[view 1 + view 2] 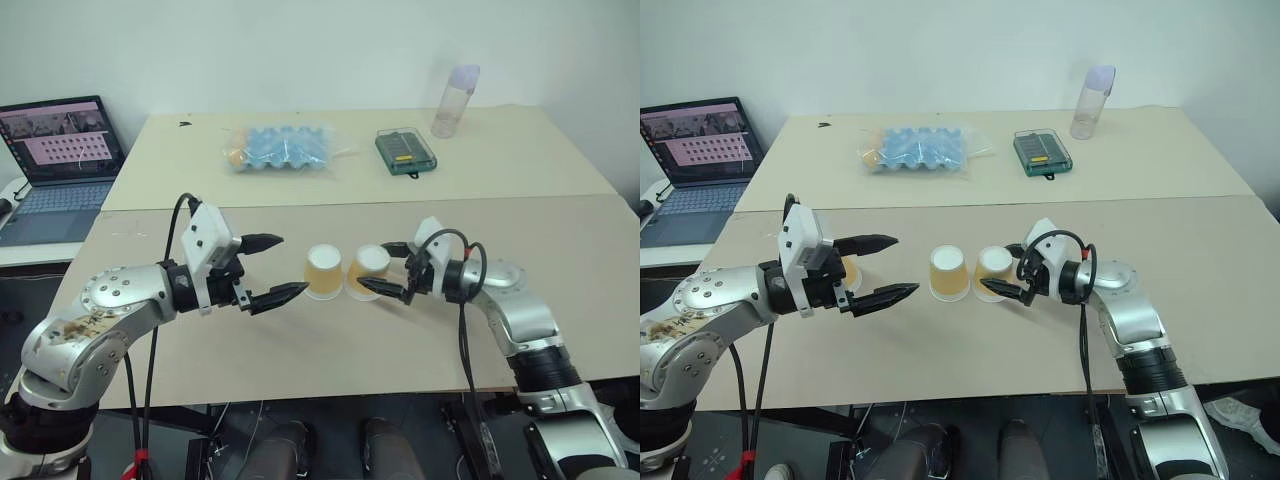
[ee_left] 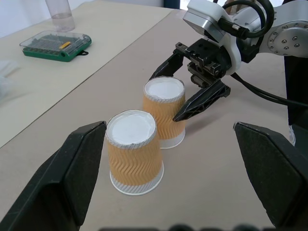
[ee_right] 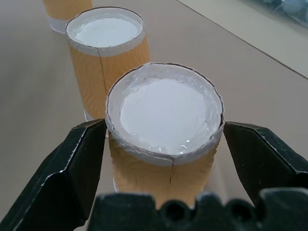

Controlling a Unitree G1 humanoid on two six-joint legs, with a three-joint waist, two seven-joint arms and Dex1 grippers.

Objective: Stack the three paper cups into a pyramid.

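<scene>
Two paper cups stand upside down, side by side, mid-table: the left one [image 1: 323,272] and the right one [image 1: 368,260]. My right gripper [image 1: 374,268] is open, a black finger on each side of the right cup [image 3: 166,130], close to its walls. The left cup [image 3: 106,48] stands just beyond it. The third cup [image 1: 850,272] stands further left, partly hidden behind my left gripper [image 1: 902,266]. That gripper is open and empty, hovering left of the pair and pointing at the nearer cup [image 2: 134,151]. No cup rests on another.
On the far table lie a clear bag of blue items [image 1: 280,148], a green case [image 1: 405,152] and a tall clear bottle [image 1: 455,100]. A laptop [image 1: 60,160] sits on a side surface to the left. The table's front edge [image 1: 330,385] runs near me.
</scene>
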